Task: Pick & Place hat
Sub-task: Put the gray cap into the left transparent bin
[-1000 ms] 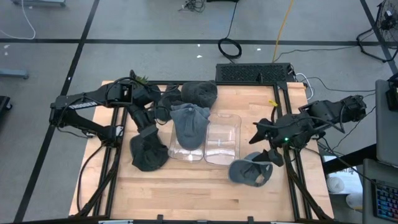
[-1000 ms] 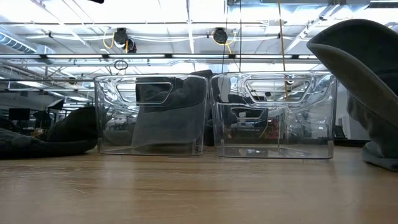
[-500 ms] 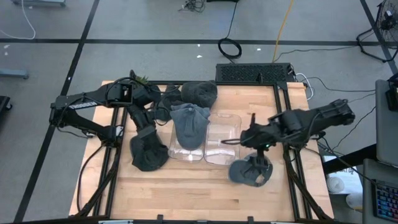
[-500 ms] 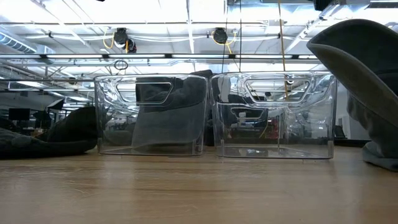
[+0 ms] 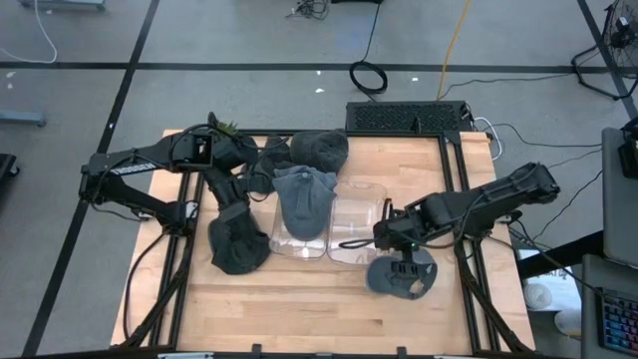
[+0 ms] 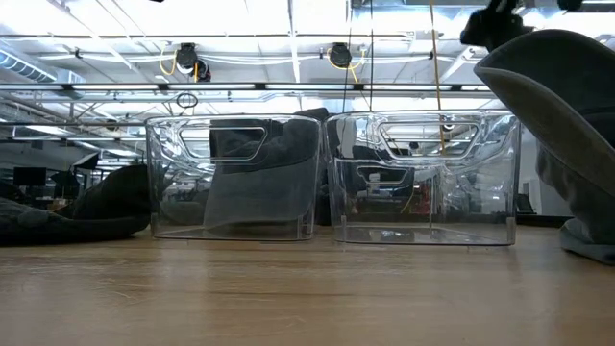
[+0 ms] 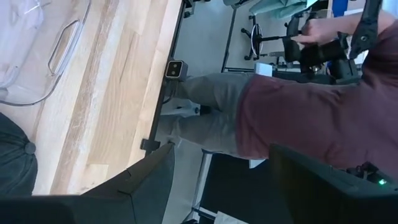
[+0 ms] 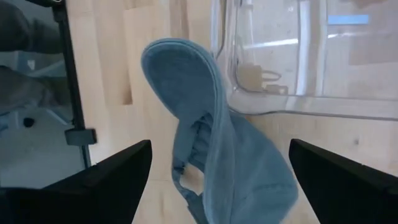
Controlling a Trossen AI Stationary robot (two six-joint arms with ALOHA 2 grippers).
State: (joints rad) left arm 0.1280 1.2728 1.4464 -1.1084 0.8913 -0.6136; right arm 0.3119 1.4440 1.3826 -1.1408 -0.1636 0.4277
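— Where's the right gripper [image 5: 397,261] now?

— Out over the table [image 5: 329,299], hanging right above the blue-grey hat [image 5: 401,275] that lies upside down on the wood. Fingers [image 8: 106,177] spread wide, one on each side of the hat, nothing between them yet.

— Anything crowding it?

— The empty bin [image 5: 356,221] sits just beside the gripper, on the side toward the table's middle; the hat's brim nearly reaches the bin's wall. From table height that hat fills the right edge of the picture [image 6: 562,125], with the bin [image 6: 423,178] next to it.

— And past that bin?

— A second bin [image 5: 301,227], touching the first, with another hat [image 5: 304,197] draped in it and hanging over its far rim. Farther from the gripper there's a dark hat [image 5: 237,244] flat on the wood, and two more dark ones, [image 5: 320,149] and [image 5: 266,163], bunched near the far edge.

— The left gripper [image 5: 221,142]?

— Parked over the left side of the table, well away. I can see its fingers [image 7: 134,183] in its own camera, standing apart, empty.

— The room?

— Light plank tabletop on a black frame, grey floor with dark tape lines, a cable coil [image 5: 367,75] behind the table. A person [image 7: 298,115] in a maroon top and grey trousers stands off the table's edge, holding some dark controls.
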